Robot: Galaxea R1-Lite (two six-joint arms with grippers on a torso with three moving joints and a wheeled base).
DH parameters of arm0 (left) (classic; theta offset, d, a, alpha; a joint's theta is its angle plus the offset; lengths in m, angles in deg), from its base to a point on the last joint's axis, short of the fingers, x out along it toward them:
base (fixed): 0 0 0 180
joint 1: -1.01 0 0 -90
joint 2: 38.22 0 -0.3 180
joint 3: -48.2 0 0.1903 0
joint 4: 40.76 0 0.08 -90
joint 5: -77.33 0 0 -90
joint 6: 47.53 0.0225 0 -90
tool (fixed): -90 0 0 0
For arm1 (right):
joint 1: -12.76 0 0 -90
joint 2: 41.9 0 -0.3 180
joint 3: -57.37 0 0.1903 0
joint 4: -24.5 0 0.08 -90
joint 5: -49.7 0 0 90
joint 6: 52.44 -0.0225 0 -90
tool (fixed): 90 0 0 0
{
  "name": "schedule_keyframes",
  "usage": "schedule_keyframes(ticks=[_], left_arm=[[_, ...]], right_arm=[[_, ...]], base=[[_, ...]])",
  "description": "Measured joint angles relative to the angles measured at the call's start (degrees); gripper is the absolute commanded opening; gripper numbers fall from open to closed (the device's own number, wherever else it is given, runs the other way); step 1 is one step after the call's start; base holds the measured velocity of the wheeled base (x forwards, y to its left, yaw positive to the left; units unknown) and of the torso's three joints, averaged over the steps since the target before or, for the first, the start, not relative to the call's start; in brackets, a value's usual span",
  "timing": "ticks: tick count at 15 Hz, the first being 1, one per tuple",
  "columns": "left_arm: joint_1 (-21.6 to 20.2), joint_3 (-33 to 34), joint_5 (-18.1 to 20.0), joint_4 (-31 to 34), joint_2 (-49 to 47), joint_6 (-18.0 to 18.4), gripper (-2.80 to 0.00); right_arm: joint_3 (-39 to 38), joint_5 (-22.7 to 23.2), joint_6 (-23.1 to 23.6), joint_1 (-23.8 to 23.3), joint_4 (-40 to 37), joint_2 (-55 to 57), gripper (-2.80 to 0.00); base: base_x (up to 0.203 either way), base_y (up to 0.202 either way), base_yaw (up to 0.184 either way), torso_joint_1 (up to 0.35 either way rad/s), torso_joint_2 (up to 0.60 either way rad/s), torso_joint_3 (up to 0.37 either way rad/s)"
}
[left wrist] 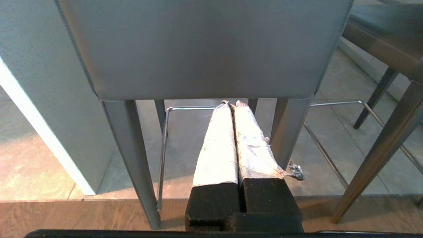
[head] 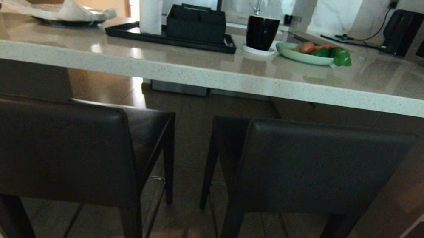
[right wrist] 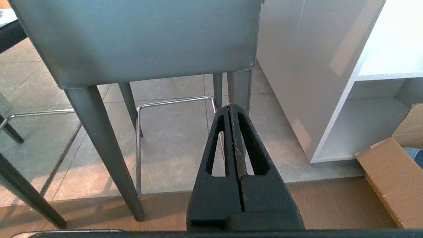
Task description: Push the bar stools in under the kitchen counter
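Two stools stand side by side in front of the desk [head: 218, 79], backrests toward the robot, both still out from under the slab. Left stool [head: 35, 145] sits nearer the camera and further out; only its seat's far edge reaches below the desk's front edge. Right stool [head: 316, 166] is a bit further in, seat partly beneath the overhang. They're near each other, not touching, floor visible between them.

Left hand [left wrist: 231, 103]: fingers [left wrist: 216, 145] wrapped in pale tape, pressed together, holding nothing. It sits low behind the left stool, tips at about the backrest's lower edge, between the rear legs; contact can't be told. Footrest bar [left wrist: 191, 108] shows just beyond the tips.

Right hand [right wrist: 230, 106]: black fingers pinched flat together, empty. It sits behind the right stool, tips just below the backrest's lower edge, close to its rear leg on the cabinet side.

Neither arm shows in the head view.

On the desk: black tray [head: 123, 31] with a dark box [head: 196, 23], black mug [head: 261, 32], green plate [head: 291, 54] of vegetables, crumpled paper [head: 66, 9]. White shelf unit [right wrist: 380, 66] right of the right stool, cardboard box [right wrist: 386, 172] beside it.
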State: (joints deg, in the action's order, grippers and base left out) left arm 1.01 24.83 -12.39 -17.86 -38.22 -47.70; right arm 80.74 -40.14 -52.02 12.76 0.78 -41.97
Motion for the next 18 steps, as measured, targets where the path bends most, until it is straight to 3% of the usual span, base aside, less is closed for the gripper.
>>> schedule_keyframes(ticks=[5, 12, 18], left_arm=[[0.0, 0.0, 0.0, -0.1, 0.0, 0.0, -2.8], [0.0, 0.0, 0.0, -0.1, 0.0, 0.0, -2.8], [0.0, 0.0, 0.0, 0.0, 0.0, 0.0, -2.8]], right_arm=[[0.1, 0.0, -0.3, 0.0, 0.2, 0.0, -2.8], [0.0, 0.0, -0.3, 0.0, 0.1, 0.0, -2.8], [0.0, 0.0, -0.4, 0.0, 0.1, 0.0, -2.8]], base=[[0.0, 0.0, 0.0, 0.035, -0.17, -0.166], [0.0, 0.0, 0.0, 0.166, -0.48, -0.288], [0.0, 0.0, 0.0, 0.03, -0.08, -0.048]])
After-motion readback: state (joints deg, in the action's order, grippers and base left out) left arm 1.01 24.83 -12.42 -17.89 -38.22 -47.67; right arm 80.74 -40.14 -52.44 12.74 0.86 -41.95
